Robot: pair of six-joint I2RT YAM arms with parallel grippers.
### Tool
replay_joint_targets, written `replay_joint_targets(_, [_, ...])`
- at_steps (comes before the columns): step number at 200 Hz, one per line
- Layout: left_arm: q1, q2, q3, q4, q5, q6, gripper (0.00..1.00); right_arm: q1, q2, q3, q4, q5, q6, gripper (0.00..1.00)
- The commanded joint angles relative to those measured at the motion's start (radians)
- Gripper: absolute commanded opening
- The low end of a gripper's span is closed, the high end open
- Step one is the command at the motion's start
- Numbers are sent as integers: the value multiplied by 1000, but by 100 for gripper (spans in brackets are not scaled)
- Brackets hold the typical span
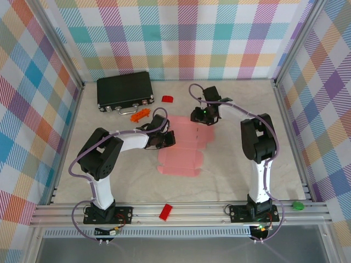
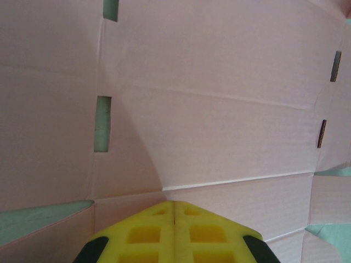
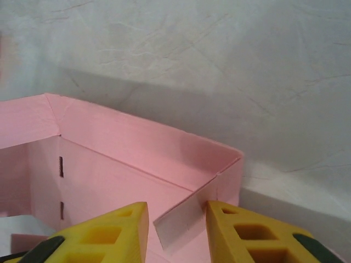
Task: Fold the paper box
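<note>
Paper box [image 1: 184, 148]: pale pink all over, with lighter crease lines; its slots showed dark or greenish in the left wrist view
Tabletop [image 1: 236, 164]: cream with faint grey marbling
Enclosure walls [image 1: 181, 38]: pastel plaid of teal, orange, purple, yellow and pink on white
Case [image 1: 124, 89]: black, with silver latches
Far piece [image 1: 167, 98]: red
Near piece [image 1: 165, 211]: red
Jagged piece [image 1: 140, 114]: orange
Round object [image 1: 298, 206]: green
Left arm [image 1: 101, 159]: black joints, white links, purple cable
Right arm [image 1: 258, 142]: black and white, purple cable
Left end effector [image 2: 174, 205]: yellow fingers with black patches
Right end effector [image 3: 176, 211]: yellow fingers, black patches low down
</note>
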Motion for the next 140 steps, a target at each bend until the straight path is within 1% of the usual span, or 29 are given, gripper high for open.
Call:
replay_joint_targets(1, [-12, 43, -15, -77, -29, 9, 0, 7, 31, 47, 12, -60, -14, 34])
replay_joint_targets(38, [-12, 51, -13, -73, -19, 8, 0, 7, 59, 77, -3, -60, -11, 34])
replay_joint_targets(65, [-12, 44, -8, -78, -16, 9, 0, 7, 45, 80, -13, -43, -16, 34])
replay_joint_targets(131, [-12, -5, 87, -156, 10, 38, 0, 8, -135, -34, -35, 58, -47, 34])
replay_joint_targets(140, [-12, -18, 106, -168, 16, 44, 2, 12, -165, -61, -39, 65, -49, 34])
